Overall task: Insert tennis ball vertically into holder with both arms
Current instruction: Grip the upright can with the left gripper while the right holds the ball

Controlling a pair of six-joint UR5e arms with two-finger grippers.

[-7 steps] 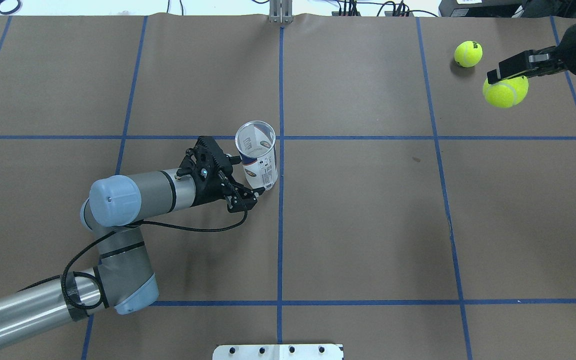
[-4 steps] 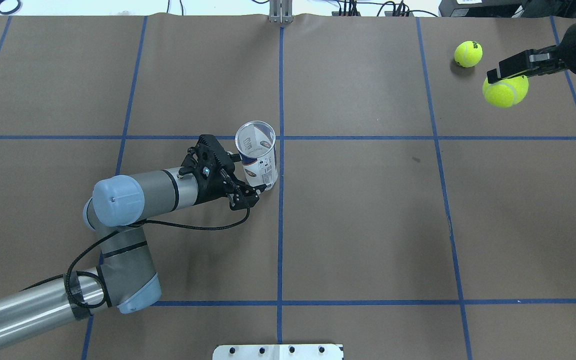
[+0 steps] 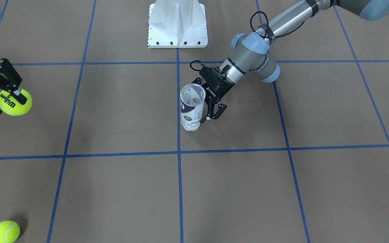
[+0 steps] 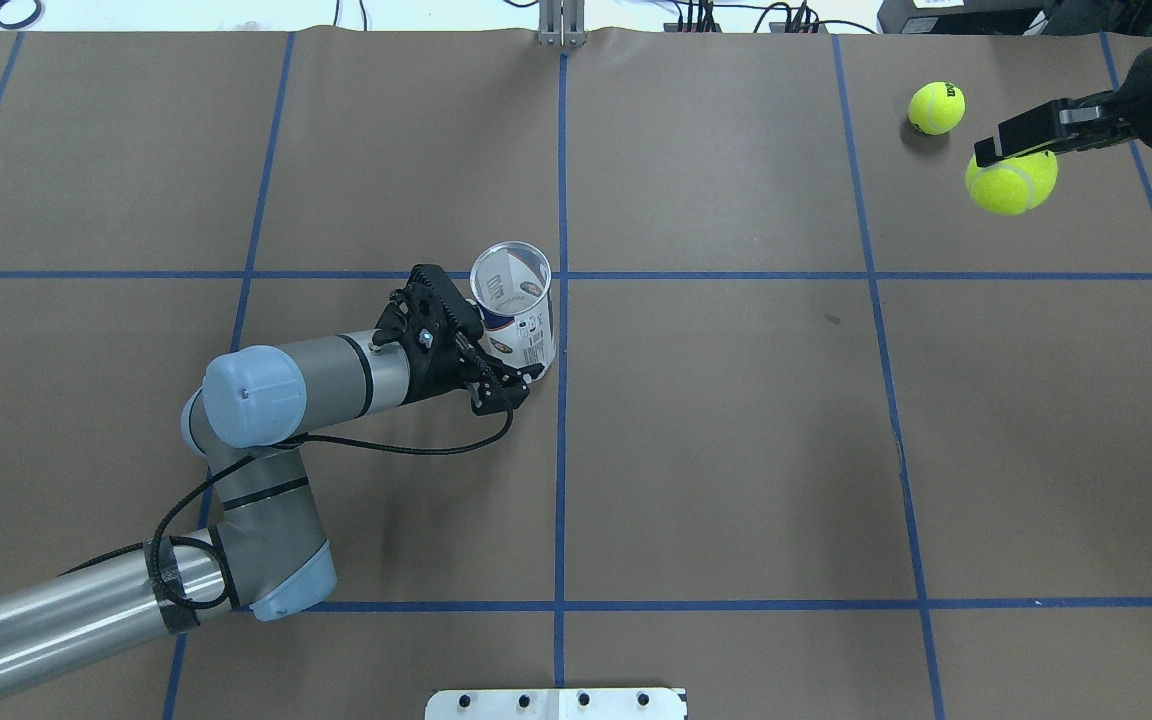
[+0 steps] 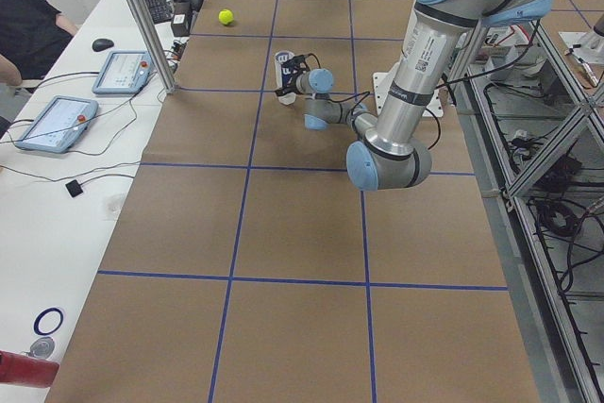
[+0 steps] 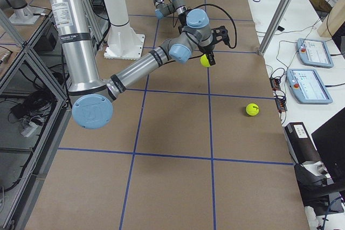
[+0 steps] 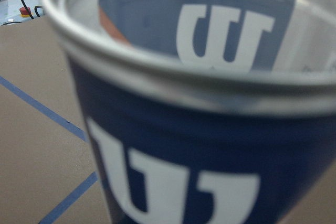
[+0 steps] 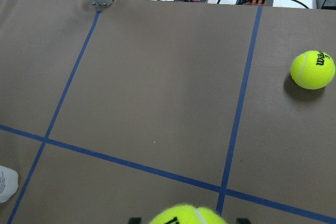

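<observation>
The holder [image 4: 513,318], a clear can with a navy and white label, stands upright with its mouth open near the table's middle; it also shows in the front-facing view [image 3: 191,109]. My left gripper [image 4: 504,388] is open at the can's lower wall, fingers [image 3: 221,108] beside it. The can fills the left wrist view [image 7: 184,129]. My right gripper [image 4: 1008,165] is shut on a yellow tennis ball [image 4: 1021,190] and holds it above the table at the far right. That ball also shows in the front-facing view [image 3: 14,103] and the right wrist view [image 8: 184,216].
A second tennis ball [image 4: 936,107] lies on the table beyond the held one and shows in the front-facing view [image 3: 4,231]. The white pedestal base [image 3: 177,23] stands at the robot's edge. Blue tape lines cross the brown table cover.
My left arm has moved slightly right, the open gripper still beside the can. The right gripper with its ball has hardly moved.
</observation>
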